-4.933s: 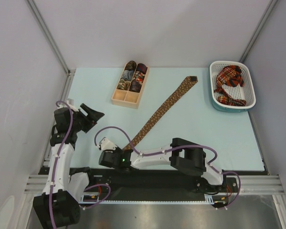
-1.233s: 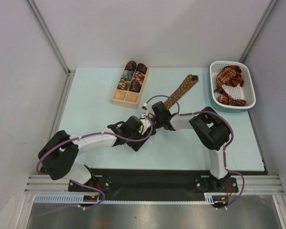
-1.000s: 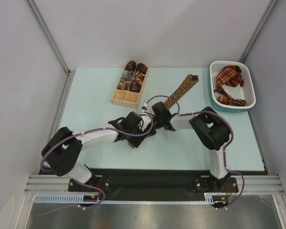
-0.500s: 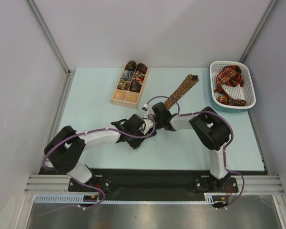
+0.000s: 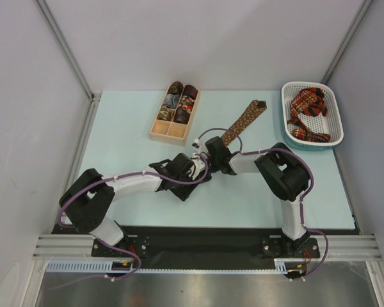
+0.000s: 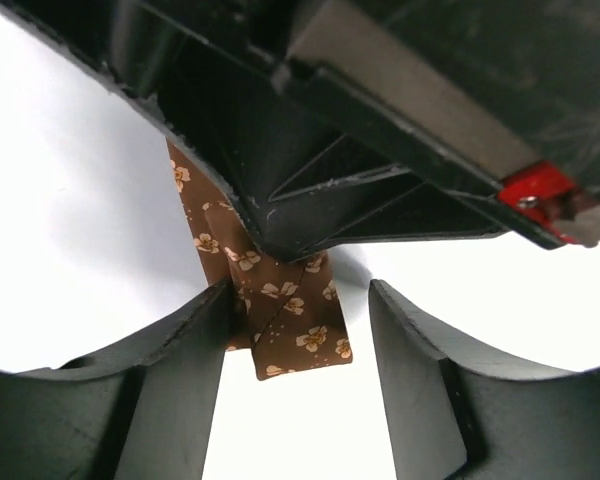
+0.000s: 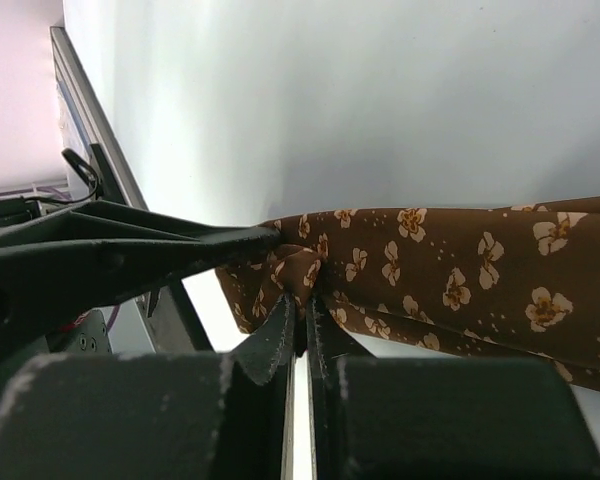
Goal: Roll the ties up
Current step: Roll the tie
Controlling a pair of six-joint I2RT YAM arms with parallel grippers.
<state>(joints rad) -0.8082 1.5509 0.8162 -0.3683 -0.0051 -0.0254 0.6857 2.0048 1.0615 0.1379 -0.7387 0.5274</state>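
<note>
While my right end effector pinches the tie in the middle of the table, I see my left end effector spread around its folded end.

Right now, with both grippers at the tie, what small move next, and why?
Probably close the left gripper on the tie at its folded end. The right gripper is shut on a small fold of it, and the left jaws stand open either side of that end, not gripping it.
</note>
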